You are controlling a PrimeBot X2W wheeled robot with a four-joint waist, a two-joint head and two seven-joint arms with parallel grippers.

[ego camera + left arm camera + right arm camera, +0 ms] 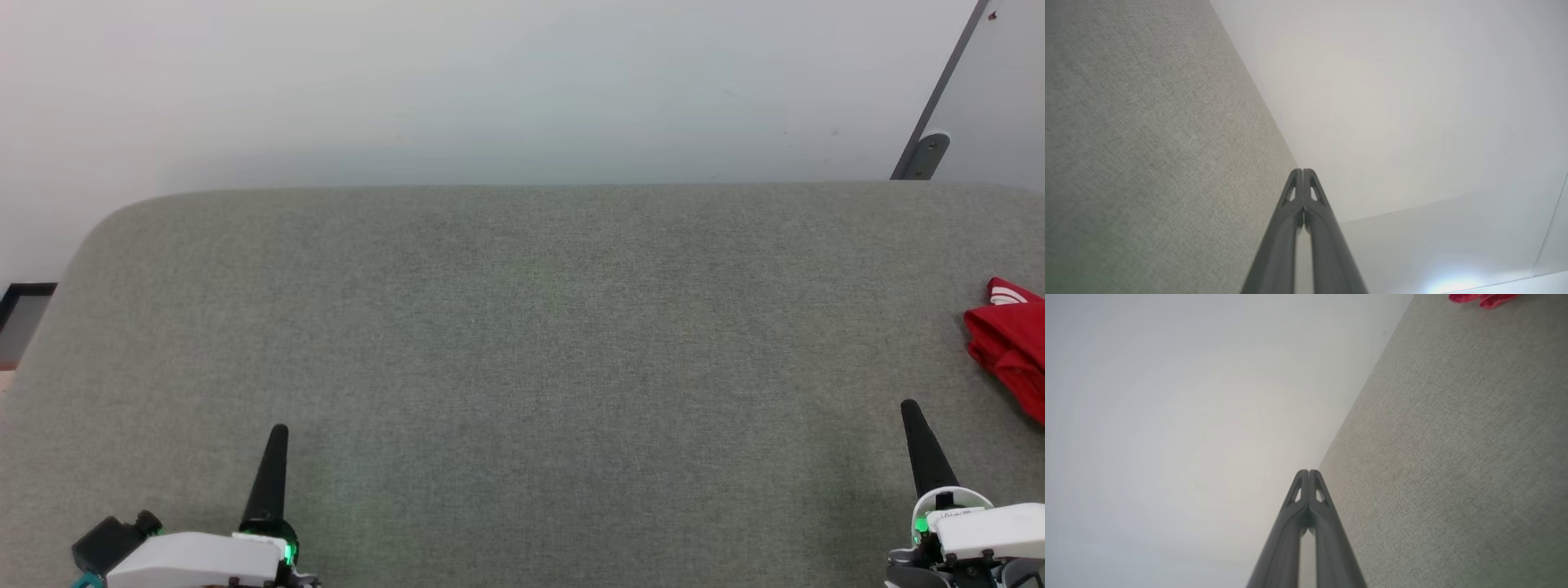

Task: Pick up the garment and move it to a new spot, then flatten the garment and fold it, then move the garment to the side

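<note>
- My left gripper (277,437), low left in the head view: fingers pressed together, nothing between them, hovering over the grey surface (522,327).
- Middle of the surface: plain grey cloth, flat, no wrinkles that I can make out.
- My right gripper (910,412), low right: clenched likewise and empty. It is near the garment but apart from it.
- The garment (1008,343): at the far right of the surface, cut off by the edge of the head view. Red cloth lies in soft bunches with a bit of striped trim at the top. How much lies beyond the edge I cannot tell.
- Judgement: this fits two stages, either a heap waiting to be fetched or a bundle already set aside after folding. The part I see looks more rumpled than squared, but too little shows to settle it.
- Sound practice either way: get the whole garment in sight before judging its folds. Any reach there belongs to my right arm, with the fingers parted before they meet cloth.
</note>
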